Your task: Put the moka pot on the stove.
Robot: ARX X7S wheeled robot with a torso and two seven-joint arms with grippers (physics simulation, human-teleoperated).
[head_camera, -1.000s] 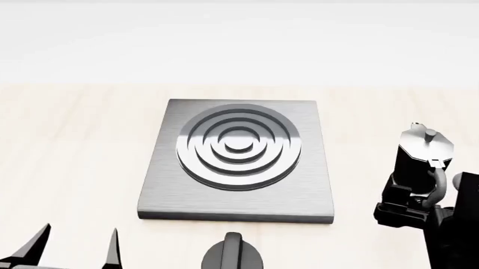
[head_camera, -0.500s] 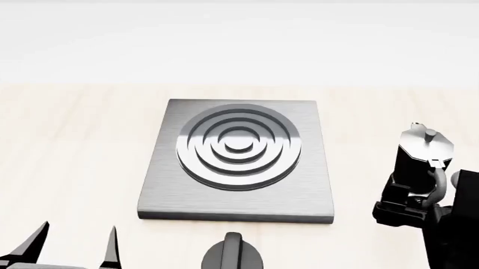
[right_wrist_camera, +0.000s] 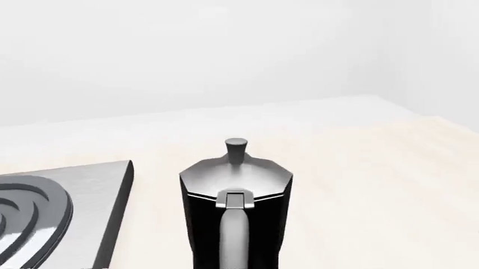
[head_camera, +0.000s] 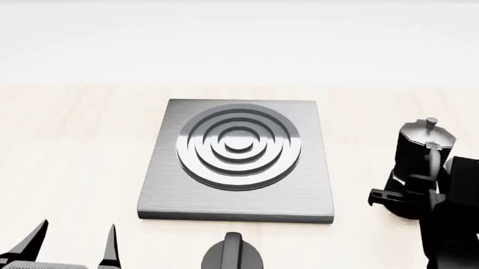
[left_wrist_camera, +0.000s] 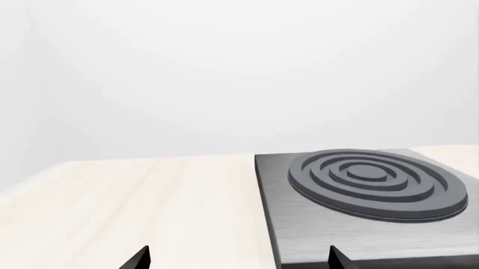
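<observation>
Pale wooden countertop (head_camera: pixel 75 145) is carrying the stove (head_camera: pixel 238 159); right gripper (head_camera: pixel 408 196), grip unclear, is lining up behind the moka pot (head_camera: pixel 423 151); left gripper (head_camera: pixel 71 246) is idling open.

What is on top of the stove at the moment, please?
Nothing rests on the stove; only its raised burner rings show. The moka pot stands on the table to its right.

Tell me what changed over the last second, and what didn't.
The pot now looks upright where it looked tilted before, and its lid knob sits higher in the head view. The right claw behind it shifted a little; whether it grips the pot cannot be told. The left claw crept slightly higher in view, open. The stove and the knob in front of it stayed put.
</observation>
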